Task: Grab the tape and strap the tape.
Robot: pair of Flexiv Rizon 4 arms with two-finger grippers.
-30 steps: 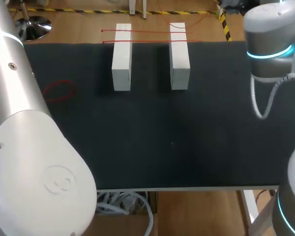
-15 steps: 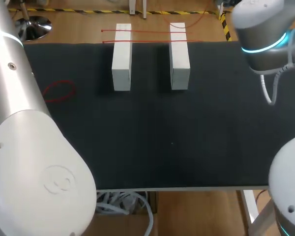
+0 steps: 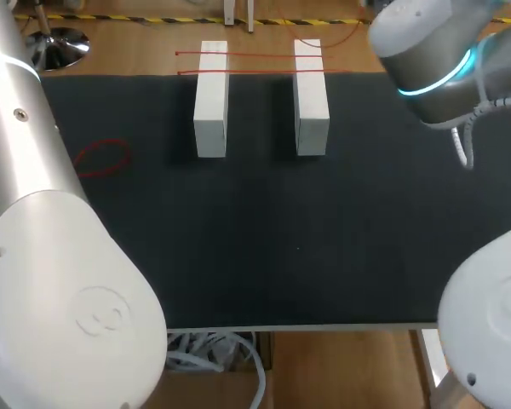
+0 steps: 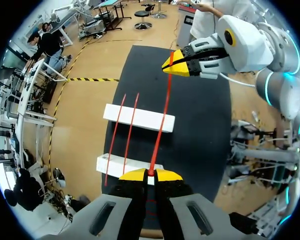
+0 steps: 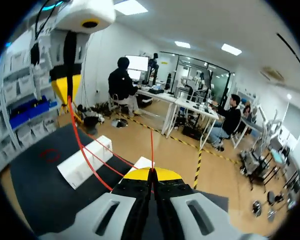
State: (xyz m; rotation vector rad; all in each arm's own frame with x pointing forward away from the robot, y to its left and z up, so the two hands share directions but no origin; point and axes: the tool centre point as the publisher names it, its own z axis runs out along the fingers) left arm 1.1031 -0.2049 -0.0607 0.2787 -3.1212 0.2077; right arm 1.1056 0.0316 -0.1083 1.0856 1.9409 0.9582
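Two white blocks (image 3: 210, 98) (image 3: 311, 95) stand side by side at the far edge of the black mat (image 3: 324, 239), with two red tape strands (image 3: 255, 55) laid across both. In the left wrist view my left gripper (image 4: 151, 175) is shut on one end of a third red tape (image 4: 162, 120), which runs slack above the blocks (image 4: 139, 117) to my right gripper (image 4: 182, 64). The right wrist view shows my right gripper (image 5: 151, 174) shut on that tape (image 5: 82, 150), with the left gripper (image 5: 68, 87) at its other end. Neither gripper shows in the head view.
A loose red tape loop (image 3: 102, 158) lies on the mat to the left of the blocks, also seen as a loop (image 5: 50, 154) in the right wrist view. My left arm (image 3: 60, 281) fills the near left, and the right arm (image 3: 434, 68) hangs over the far right.
My right arm has swung leftward over the far right of the table. Blocks, laid strands and the loop have not moved.
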